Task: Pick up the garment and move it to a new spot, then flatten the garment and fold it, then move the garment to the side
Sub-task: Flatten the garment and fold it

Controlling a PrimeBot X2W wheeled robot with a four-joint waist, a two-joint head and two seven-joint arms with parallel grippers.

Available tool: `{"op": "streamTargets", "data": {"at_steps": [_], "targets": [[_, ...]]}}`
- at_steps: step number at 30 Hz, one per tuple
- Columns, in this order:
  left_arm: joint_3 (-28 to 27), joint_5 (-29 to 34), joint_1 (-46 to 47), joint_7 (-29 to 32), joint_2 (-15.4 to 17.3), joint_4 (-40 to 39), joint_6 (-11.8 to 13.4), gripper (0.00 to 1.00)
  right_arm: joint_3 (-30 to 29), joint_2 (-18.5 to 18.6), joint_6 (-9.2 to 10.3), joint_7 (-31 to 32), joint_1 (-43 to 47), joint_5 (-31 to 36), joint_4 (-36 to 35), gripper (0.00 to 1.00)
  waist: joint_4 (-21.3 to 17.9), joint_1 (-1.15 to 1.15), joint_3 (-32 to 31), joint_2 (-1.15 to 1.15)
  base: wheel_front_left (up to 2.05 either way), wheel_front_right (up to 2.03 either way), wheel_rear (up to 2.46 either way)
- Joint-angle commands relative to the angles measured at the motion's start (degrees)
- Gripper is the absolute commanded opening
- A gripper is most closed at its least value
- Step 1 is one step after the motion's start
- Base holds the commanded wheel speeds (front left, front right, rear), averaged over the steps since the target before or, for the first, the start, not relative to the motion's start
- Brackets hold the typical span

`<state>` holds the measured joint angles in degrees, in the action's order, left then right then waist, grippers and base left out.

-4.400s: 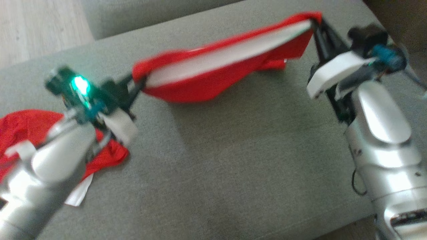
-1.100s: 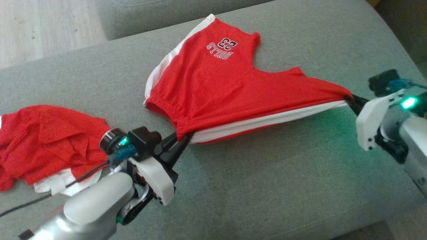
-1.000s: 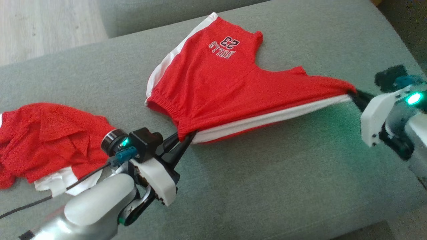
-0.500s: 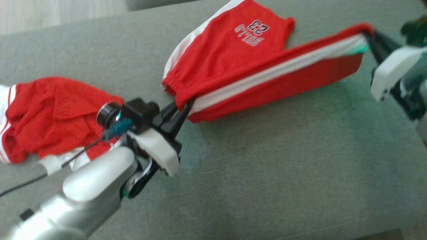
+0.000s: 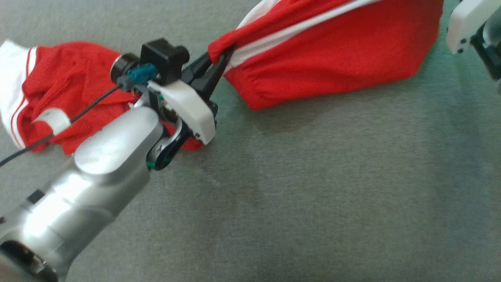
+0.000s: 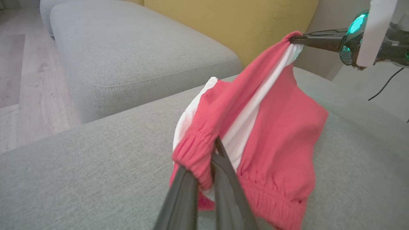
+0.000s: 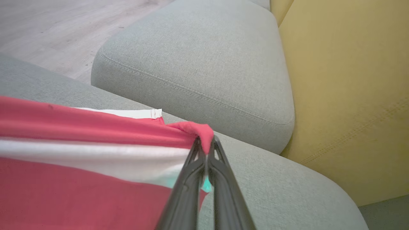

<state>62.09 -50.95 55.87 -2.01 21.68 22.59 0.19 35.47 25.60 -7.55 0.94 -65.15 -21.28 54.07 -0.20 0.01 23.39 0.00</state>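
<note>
Change over the last second: the stretched edge of the shorts (image 5: 332,58) has come down toward the grey cushion (image 5: 313,196). The head camera has also tilted down, so we discount the general shift of the picture. We judge the shorts to be on their way down, to be laid on the cushion.

Nearest, at the cushion's left end, a second red garment (image 5: 58,86) lies crumpled, partly under the left arm. Above the cushion's middle, the left gripper (image 5: 221,58) is clamped tight on the gathered elastic corner of the shorts.

From there the shorts stretch taut to the right gripper. A white stripe (image 5: 297,29) runs along the taut top edge and red cloth sags beneath it. The lower elastic edge hangs down near the cushion; we cannot tell whether it touches.

Toward the cushion's right end, the right gripper (image 7: 206,143) is pinched fully closed on the leg's hem corner, with cloth bunched over its tips.

Beyond the cushion stand a second cushion (image 6: 127,48) and a yellow backrest (image 7: 345,95).
</note>
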Motion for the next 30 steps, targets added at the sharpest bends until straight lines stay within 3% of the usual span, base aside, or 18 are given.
{"op": "streamTargets", "data": {"at_steps": [1,19,20,21,22,23,30], "targets": [[-2.68,0.29,2.78,-0.07,0.94,0.16,-0.35,0.0,0.04,0.11,0.06,-0.64,-1.71,0.57,0.17,0.0,2.26,-0.01,2.33,0.0,0.0,0.0,0.0],[0.41,3.5,11.06,-3.84,-8.9,12.73,-5.09,0.0,0.95,-1.61,0.06,-7.83,-12.2,5.09,13.57,0.0,8.56,-0.01,9.51,0.0,0.0,0.0,0.0],[0.58,3.54,11.23,-3.99,-9.19,13.18,-5.28,0.0,1.04,-1.67,0.06,-7.9,-12.61,5.47,14.24,0.09,8.64,-0.01,9.65,0.0,0.0,0.0,0.0],[0.63,3.56,11.41,-4.27,-9.44,13.61,-5.4,0.35,1.08,-1.74,0.06,-8.14,-12.97,5.8,14.78,0.98,8.7,-0.01,9.8,0.0,0.0,0.0,0.0],[0.6,3.66,11.6,-4.72,-9.64,14.07,-5.42,0.73,0.85,-1.75,0.06,-8.34,-13.34,5.98,15.41,1.0,8.72,-0.01,9.92,0.0,0.0,0.0,0.0],[0.68,3.78,11.77,-4.98,-9.83,14.57,-5.45,1.0,0.59,-1.8,0.06,-8.56,-13.63,6.12,15.96,1.0,8.73,-0.01,10.02,0.0,0.0,0.0,0.0],[0.43,3.78,11.79,-7.36,-9.97,17.41,-5.4,1.0,-1.4,-2.55,0.06,-12.99,-12.77,5.74,17.59,1.0,7.56,-0.01,8.15,0.0,0.0,0.0,0.0]]}}
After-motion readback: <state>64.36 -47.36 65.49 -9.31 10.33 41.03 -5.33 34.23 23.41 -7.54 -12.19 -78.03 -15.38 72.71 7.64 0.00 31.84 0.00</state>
